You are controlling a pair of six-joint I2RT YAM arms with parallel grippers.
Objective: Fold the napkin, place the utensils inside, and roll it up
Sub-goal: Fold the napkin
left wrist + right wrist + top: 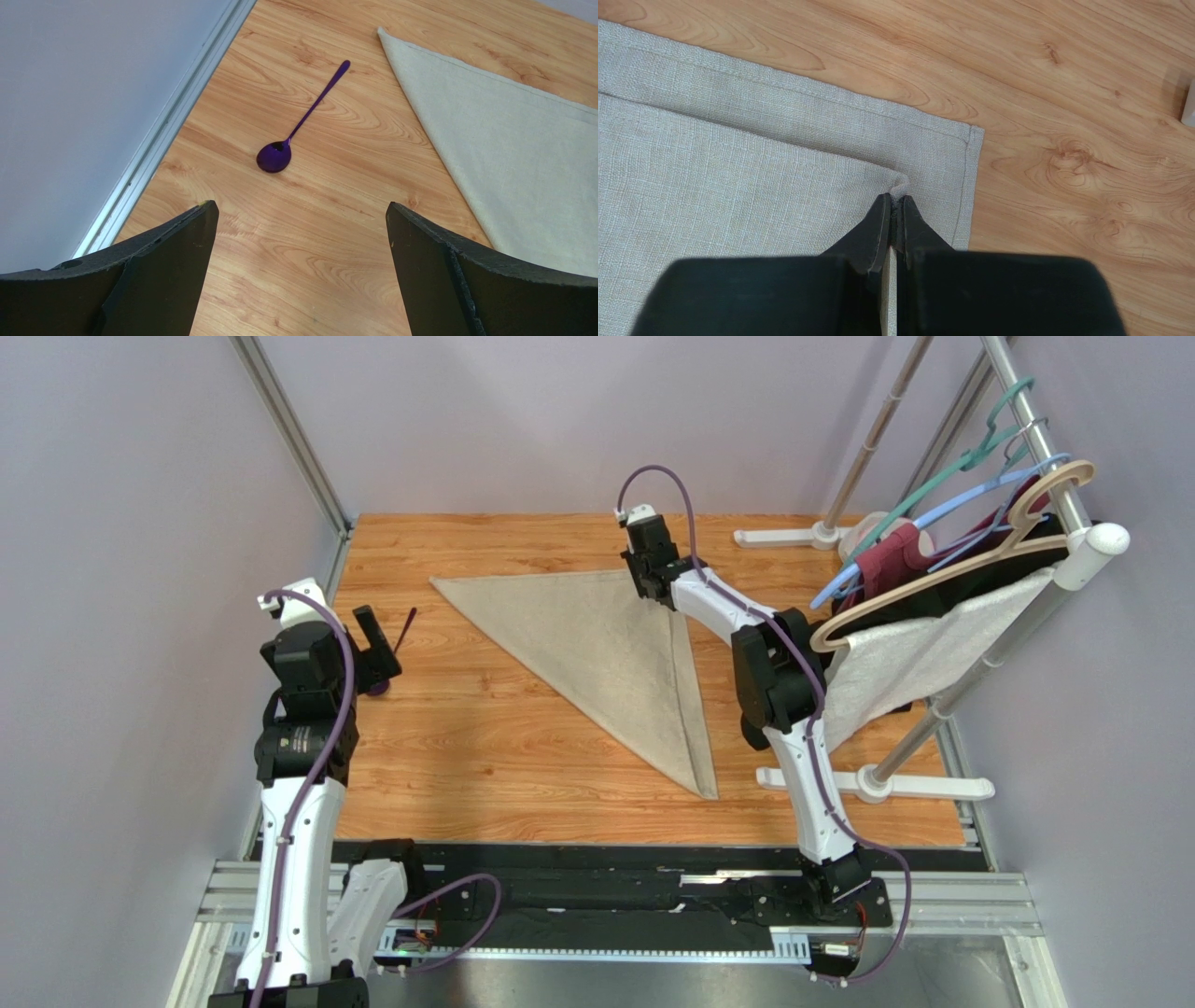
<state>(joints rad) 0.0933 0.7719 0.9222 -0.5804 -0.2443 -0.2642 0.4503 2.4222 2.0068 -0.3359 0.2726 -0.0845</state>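
The beige napkin (603, 651) lies folded into a triangle in the middle of the wooden table. My right gripper (657, 588) is at its far right corner. In the right wrist view the right gripper (894, 203) is shut on a small pinch of the top layer of the napkin (738, 161), just inside the lower layer's corner. One dark-purple spoon (302, 122) lies on bare wood left of the napkin (512, 133). My left gripper (300, 207) hovers open and empty just short of its bowl. From above, the handle of the spoon (406, 629) and an edge of its bowl show beside the left gripper (372, 637).
A garment rack (968, 546) with hangers, a maroon garment and a white cloth (912, 658) stands at the right, its white feet (870, 784) on the table. A metal rail (168, 126) and grey wall run along the left edge.
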